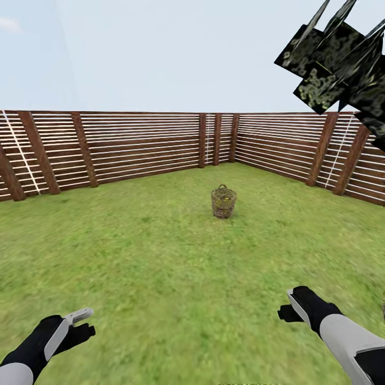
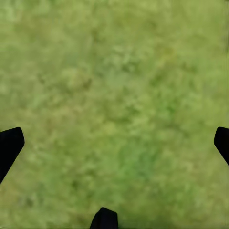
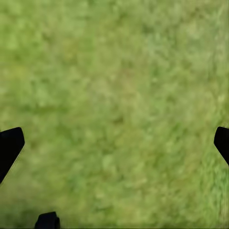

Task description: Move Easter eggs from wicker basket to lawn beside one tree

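Hovering above the lawn (image 1: pixel 176 278), the left pincer (image 1: pixel 80 323) and the right pincer (image 1: pixel 291 309) both have their fingers spread wide and hold nothing. The wicker basket (image 1: pixel 223 202) stands on the grass well ahead of both pincers, before the corner of the slatted fence (image 1: pixel 133 147). Something yellow shows inside the basket, too small to identify. Dark tree leaves (image 1: pixel 342 59) hang above the fence, to the right of the basket.

Fenced garden: grass lawn (image 1: pixel 160 278), slatted wooden fence (image 1: pixel 133 147), tree foliage (image 1: pixel 342 59).
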Available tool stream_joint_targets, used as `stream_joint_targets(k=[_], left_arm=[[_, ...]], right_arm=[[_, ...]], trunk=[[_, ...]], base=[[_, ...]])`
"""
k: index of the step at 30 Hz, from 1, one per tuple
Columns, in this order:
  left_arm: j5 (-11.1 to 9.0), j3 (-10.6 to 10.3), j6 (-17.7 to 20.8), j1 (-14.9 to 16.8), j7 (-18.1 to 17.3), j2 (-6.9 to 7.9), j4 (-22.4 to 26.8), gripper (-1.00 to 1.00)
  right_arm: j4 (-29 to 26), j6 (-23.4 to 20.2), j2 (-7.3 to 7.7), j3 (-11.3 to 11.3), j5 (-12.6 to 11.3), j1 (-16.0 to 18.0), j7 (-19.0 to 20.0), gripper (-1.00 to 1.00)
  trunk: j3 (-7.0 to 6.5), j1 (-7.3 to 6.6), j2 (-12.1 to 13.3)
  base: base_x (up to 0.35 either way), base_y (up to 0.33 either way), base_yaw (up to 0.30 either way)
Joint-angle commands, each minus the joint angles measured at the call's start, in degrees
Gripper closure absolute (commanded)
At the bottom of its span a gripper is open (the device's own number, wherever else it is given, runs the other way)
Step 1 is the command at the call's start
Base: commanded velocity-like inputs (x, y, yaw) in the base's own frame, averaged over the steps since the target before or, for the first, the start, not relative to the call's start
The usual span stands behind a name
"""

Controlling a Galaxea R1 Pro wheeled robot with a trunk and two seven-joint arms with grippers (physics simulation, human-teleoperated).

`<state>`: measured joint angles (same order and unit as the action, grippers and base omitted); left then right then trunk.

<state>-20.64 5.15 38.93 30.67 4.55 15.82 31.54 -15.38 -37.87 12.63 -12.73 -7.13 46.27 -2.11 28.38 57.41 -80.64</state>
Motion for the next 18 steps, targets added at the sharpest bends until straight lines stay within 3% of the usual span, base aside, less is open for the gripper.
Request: stream_joint_targets(k=[1,18], left_arm=[[-0.62,0.04,0.27,0.0,0.48,0.0,0.1,-1.0],[-0.63,0.01,0.27,0.0,0.46,-0.27,0.1,-1.0]], right_arm=[[-0.08,0.01,0.06,-0.47,-0.58,0.05,-0.17,-1.0],[-0.08,1.14,0.12,-0.48,-0.52,0.05,0.01,-1.0]], trunk=[[0.06,0.0,-0.04],[0.06,0.0,-0.04]], base=[[0.002,0.349,-0.251],[0.03,0.349,-0.277]])
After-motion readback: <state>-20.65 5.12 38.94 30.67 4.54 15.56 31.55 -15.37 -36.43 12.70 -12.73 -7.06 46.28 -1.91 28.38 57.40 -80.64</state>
